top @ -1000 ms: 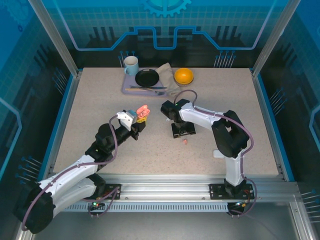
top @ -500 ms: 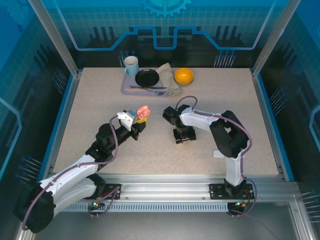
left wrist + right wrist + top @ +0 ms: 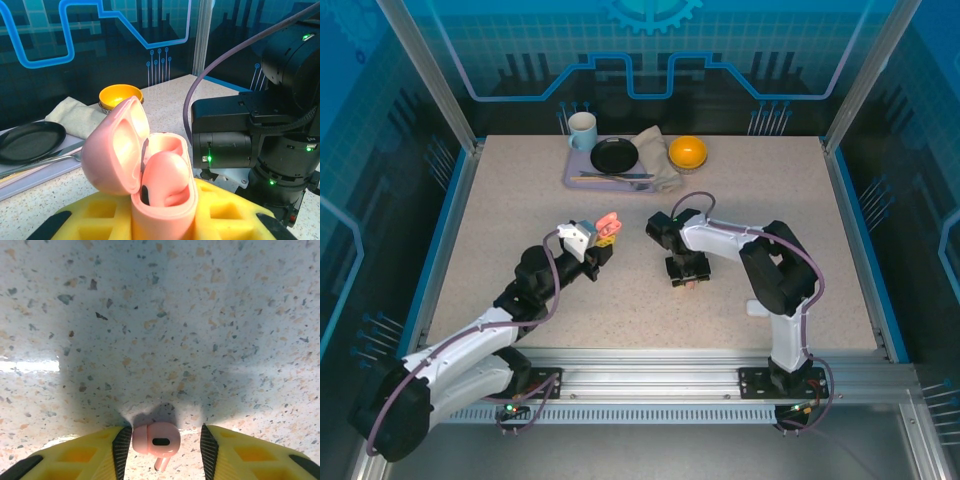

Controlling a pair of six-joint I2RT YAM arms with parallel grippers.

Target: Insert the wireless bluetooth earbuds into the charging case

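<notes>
Top external view: the left gripper [image 3: 602,238] is clamping the pink charging case [image 3: 608,222] above the table [image 3: 520,200]. The right gripper [image 3: 687,277] is pointing down mid-table, its jaw gap too small to judge here, and a tray [image 3: 570,178] with mug [image 3: 582,130], black plate [image 3: 614,155] and orange bowl [image 3: 687,152] is sitting at the far edge. Left wrist view: the case is standing open between yellow fingers [image 3: 85,220], lid tilting aside, a seated earbud [image 3: 165,177] resting inside and the case's lower body being cut off. Right wrist view: a loose earbud [image 3: 156,440] is lying on the table between parted fingers, touching one black pad [image 3: 123,450] and apart from the other.
</notes>
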